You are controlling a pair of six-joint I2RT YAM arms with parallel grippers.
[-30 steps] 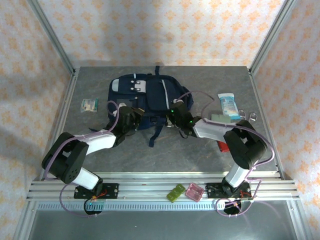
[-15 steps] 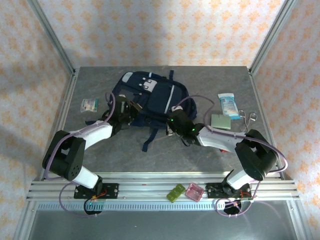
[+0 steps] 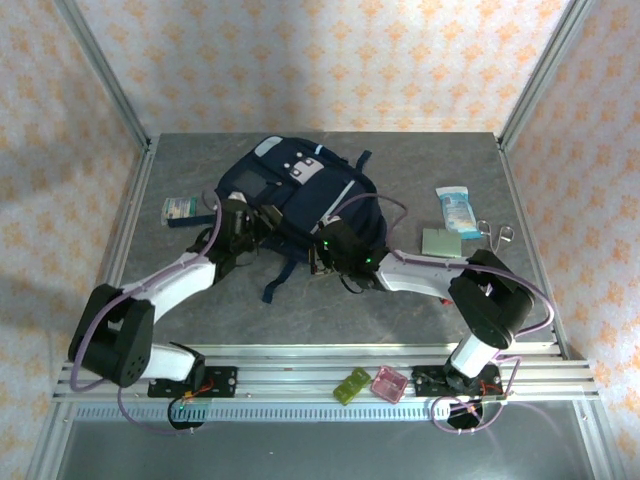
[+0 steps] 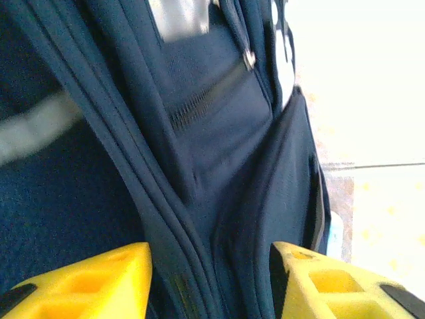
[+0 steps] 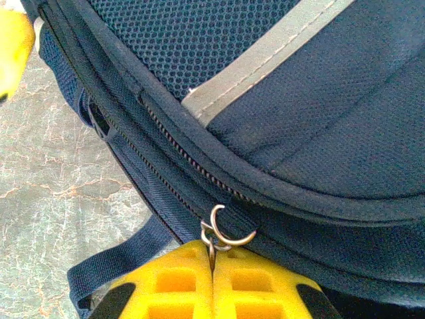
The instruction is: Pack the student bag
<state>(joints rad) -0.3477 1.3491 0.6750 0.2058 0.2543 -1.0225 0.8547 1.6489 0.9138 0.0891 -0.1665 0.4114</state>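
The student bag lies on the far middle part of the counter, turned a little to one side, with one dark strap trailing toward the near edge. It is soft cloth and looks almost empty, so I judge it is light and floppy. It will sag and fold where it is lifted, and it will slide on the smooth counter if only one side is pulled.

The right tool is closed tight on the small metal zipper ring, low on the near side of the bag. This ring is thin and hard, and I think it can slip out if the pull is not along the zipper line.

The left tool stands at the left side of the bag with its jaws apart. A fold of the blue cloth and a seam run between them, not pinched. A thick seam or the strap seems the better place to hold, because thin cloth only stretches
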